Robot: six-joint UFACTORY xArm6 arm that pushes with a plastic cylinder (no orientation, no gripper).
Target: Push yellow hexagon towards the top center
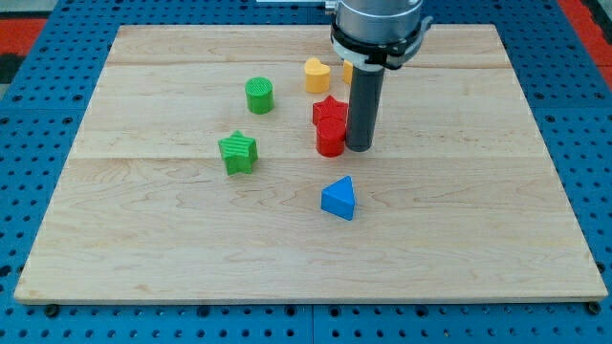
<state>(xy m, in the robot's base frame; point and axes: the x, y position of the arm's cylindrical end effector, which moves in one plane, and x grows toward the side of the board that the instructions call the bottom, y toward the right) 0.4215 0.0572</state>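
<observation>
- Nearest the view's bottom, on the wooden board (172, 258), lies a blue triangular block (338, 199), apart from every other block.
- Further up, left of centre, sits a green star-shaped block (238, 152).
- Right of it, near the board's middle, a red cylinder (330, 139) stands touching or just beside a red star-shaped block (329, 111) directly above it in the view.
- The arm's tip (360, 146) rests on the board just beside the red cylinder, on its right; whether it touches cannot be told. The arm carries a plain rod with no fingers, so no spread or pinch applies.
- Higher and to the left stands a green cylinder (259, 95), well apart from the tip.
- Toward the view's top, near centre, sits a yellow heart-shaped block (317, 75).
- Just right of it a second yellow block (348, 70) shows only as a sliver behind the rod. The second of the two is the hexagon; both lie above the red pair.
- Around the board runs a blue perforated surface (38, 115).
</observation>
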